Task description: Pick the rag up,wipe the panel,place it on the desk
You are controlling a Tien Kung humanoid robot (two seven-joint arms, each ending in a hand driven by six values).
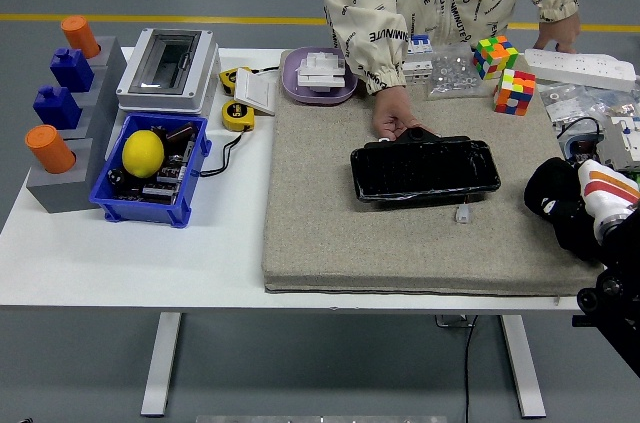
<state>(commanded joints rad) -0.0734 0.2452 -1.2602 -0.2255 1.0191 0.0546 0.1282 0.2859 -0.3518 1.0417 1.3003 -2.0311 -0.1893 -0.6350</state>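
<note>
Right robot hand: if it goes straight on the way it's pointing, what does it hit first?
The right robot hand points left over the mat. First in line is probably the black panel, perhaps the small clear piece before it; depth is unclear.

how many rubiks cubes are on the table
2. One cube sits at the far right of the table near the person's sleeve; the second cube is just in front of it, on the grey mat's far right corner. None seem hidden.
</note>
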